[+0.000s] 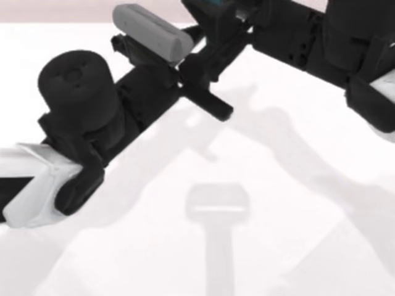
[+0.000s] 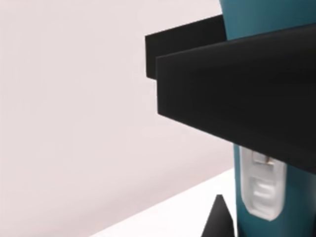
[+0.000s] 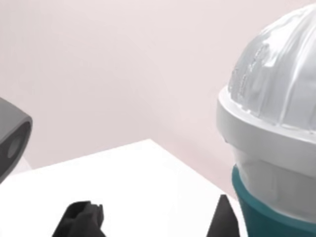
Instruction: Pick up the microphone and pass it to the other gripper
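Note:
The microphone (image 2: 296,207) stands upright in the air at the middle of the table's far edge, its silver mesh head (image 3: 281,89) up. Only a sliver of its teal handle (image 1: 213,4) shows in the top view. My right gripper (image 1: 231,28) reaches in from the right. Its two black fingers (image 2: 237,98) lie flat against opposite sides of the handle, just above the white switch panel (image 2: 261,190). My left gripper (image 1: 203,65) comes up from the left and holds lower on the handle, one fingertip (image 2: 220,219) pressed against the teal. Its other finger is hidden.
The white table (image 1: 278,216) carries only the arms' shadows. The grey cylinder (image 1: 148,28) on my left wrist sits close beside the two grippers and also shows in the right wrist view (image 3: 10,138). A pale wall stands behind the table.

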Robot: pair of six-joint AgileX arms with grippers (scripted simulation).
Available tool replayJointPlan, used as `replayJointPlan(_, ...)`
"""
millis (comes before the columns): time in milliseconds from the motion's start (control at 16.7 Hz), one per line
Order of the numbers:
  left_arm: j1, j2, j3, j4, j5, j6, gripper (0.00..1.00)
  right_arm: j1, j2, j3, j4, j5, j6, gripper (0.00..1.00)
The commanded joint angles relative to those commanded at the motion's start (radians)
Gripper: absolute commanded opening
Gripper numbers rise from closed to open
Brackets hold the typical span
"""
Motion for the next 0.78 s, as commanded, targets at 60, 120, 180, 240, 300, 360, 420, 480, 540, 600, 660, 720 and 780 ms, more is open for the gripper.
replayJointPlan(60,0.000,0.000,0.000,0.000,0.000,0.000,0.00,0.000,0.000,0.000,0.000,0.000,0.000,0.02)
replayJointPlan(120,0.000,0.000,0.000,0.000,0.000,0.000,0.00,0.000,0.000,0.000,0.000,0.000,0.000,0.00)
replayJointPlan(180,0.000,0.000,0.000,0.000,0.000,0.000,0.00,0.000,0.000,0.000,0.000,0.000,0.000,0.00)
replayJointPlan(240,0.000,0.000,0.000,0.000,0.000,0.000,0.00,0.000,0.000,0.000,0.000,0.000,0.000,0.00)
replayJointPlan(300,0.000,0.000,0.000,0.000,0.000,0.000,0.00,0.000,0.000,0.000,0.000,0.000,0.000,0.00)
replayJointPlan(360,0.000,0.000,0.000,0.000,0.000,0.000,0.00,0.000,0.000,0.000,0.000,0.000,0.000,0.00)
replayJointPlan(420,0.000,0.000,0.000,0.000,0.000,0.000,0.00,0.000,0.000,0.000,0.000,0.000,0.000,0.00)
replayJointPlan(480,0.000,0.000,0.000,0.000,0.000,0.000,0.00,0.000,0.000,0.000,0.000,0.000,0.000,0.00)
replayJointPlan(540,0.000,0.000,0.000,0.000,0.000,0.000,0.00,0.000,0.000,0.000,0.000,0.000,0.000,0.00)
replayJointPlan(600,0.000,0.000,0.000,0.000,0.000,0.000,0.00,0.000,0.000,0.000,0.000,0.000,0.000,0.00)
replayJointPlan(660,0.000,0.000,0.000,0.000,0.000,0.000,0.08,0.000,0.000,0.000,0.000,0.000,0.000,0.00)
replayJointPlan(720,0.000,0.000,0.000,0.000,0.000,0.000,0.15,0.000,0.000,0.000,0.000,0.000,0.000,0.00)
replayJointPlan(780,0.000,0.000,0.000,0.000,0.000,0.000,0.23,0.000,0.000,0.000,0.000,0.000,0.000,0.00)
